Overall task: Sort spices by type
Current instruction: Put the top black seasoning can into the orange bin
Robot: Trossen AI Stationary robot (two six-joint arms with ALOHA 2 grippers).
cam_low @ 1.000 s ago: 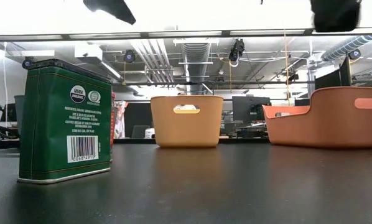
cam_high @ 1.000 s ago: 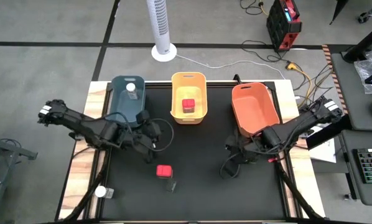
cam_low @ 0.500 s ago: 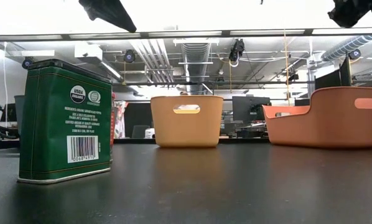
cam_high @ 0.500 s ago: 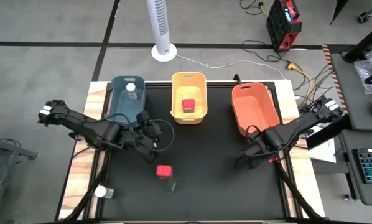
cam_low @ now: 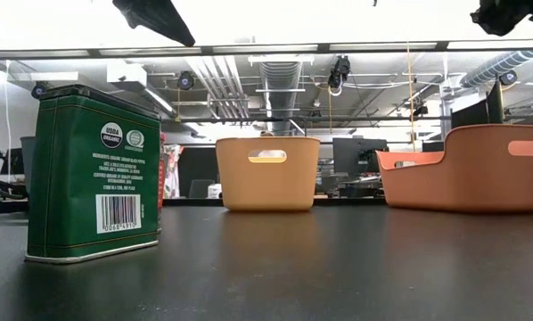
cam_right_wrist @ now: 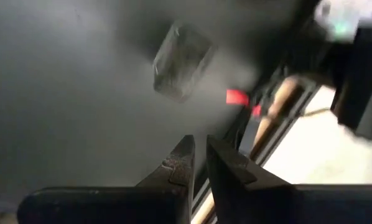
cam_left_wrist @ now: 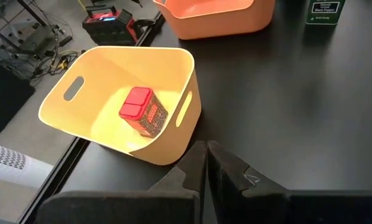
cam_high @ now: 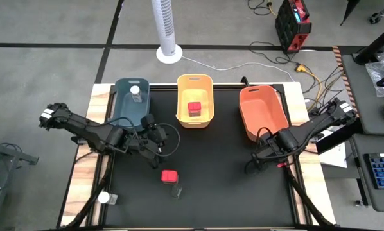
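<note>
A white-lidded jar lay at the table's near left corner, and farther in stood 1 red-lidded jar. Beyond it the left gripper hovered pinched shut, empty; the right gripper, narrow and empty, hung near the orange bin. Farthest, the yellow bin held 1 red-lidded tin, the blue bin 1 white-capped jar.

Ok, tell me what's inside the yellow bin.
The yellow bin holds one red-lidded spice jar, standing upright on the floor. The near wall hides a strip of the floor in the left wrist view; overhead shows nothing else.
</note>
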